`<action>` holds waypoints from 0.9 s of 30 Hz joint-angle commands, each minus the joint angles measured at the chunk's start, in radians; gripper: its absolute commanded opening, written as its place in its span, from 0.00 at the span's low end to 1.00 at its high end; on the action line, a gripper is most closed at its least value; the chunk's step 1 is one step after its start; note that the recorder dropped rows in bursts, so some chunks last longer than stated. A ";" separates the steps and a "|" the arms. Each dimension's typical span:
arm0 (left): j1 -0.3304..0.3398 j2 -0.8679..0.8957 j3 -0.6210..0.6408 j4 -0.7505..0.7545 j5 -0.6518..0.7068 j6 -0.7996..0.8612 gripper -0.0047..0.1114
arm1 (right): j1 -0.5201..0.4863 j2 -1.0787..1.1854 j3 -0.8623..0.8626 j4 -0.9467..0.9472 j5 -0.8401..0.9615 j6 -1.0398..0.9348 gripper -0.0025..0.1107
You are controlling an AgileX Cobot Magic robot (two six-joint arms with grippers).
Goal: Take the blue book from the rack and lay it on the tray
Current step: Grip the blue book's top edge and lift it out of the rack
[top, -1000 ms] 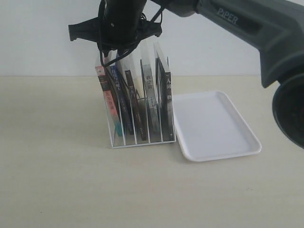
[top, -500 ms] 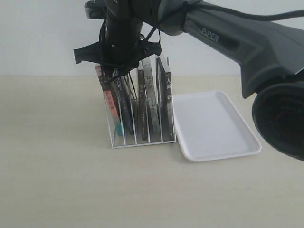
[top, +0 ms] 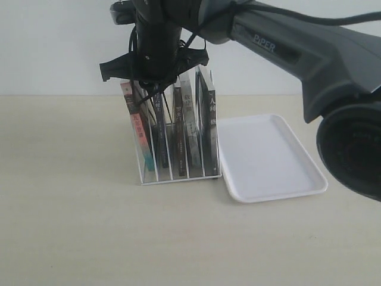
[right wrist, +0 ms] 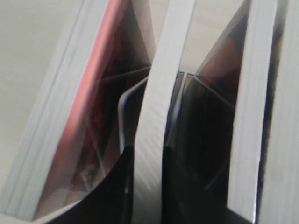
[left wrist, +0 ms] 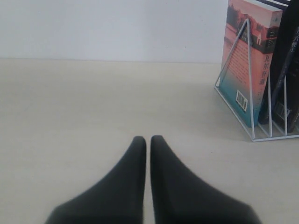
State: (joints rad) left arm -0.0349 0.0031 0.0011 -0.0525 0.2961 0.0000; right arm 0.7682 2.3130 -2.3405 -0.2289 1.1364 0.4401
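The white wire rack (top: pixel 178 177) holds several upright books. The blue book (top: pixel 158 128) stands in the second slot from the left, next to the pink-spined book (top: pixel 138 128). My right gripper (top: pixel 153 89) reaches down from above onto the rack. In the right wrist view its dark fingers (right wrist: pixel 124 186) press both sides of the blue book's white page edge (right wrist: pixel 163 93), so the right gripper (right wrist: pixel 148 156) is shut on it. The white tray (top: pixel 268 155) lies flat just right of the rack. My left gripper (left wrist: pixel 148 139) is shut and holds nothing, low over the table left of the rack (left wrist: pixel 247 70).
Black-spined books (top: pixel 205 119) fill the rack's right slots, close to the held book. The pink-spined book (left wrist: pixel 245 51) leans in the end slot nearest the left gripper. A pale wall rises behind the beige table (top: pixel 71 226).
My right gripper has come down onto the top of the books and shifted slightly right. The blue book now stands more upright in its slot.
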 commanded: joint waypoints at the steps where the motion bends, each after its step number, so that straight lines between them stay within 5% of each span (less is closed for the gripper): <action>1: 0.002 -0.003 -0.001 -0.004 -0.004 0.000 0.08 | -0.002 0.001 -0.002 0.004 0.005 -0.004 0.02; 17: 0.002 -0.003 -0.001 -0.004 -0.004 0.000 0.08 | 0.000 -0.008 -0.298 -0.003 0.085 -0.074 0.02; 27: 0.002 -0.003 -0.001 -0.004 -0.004 0.000 0.08 | 0.000 -0.011 -0.312 0.000 0.085 -0.087 0.02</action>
State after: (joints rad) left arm -0.0349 0.0031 0.0011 -0.0525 0.2961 0.0000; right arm 0.7682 2.3238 -2.6397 -0.2330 1.2561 0.3564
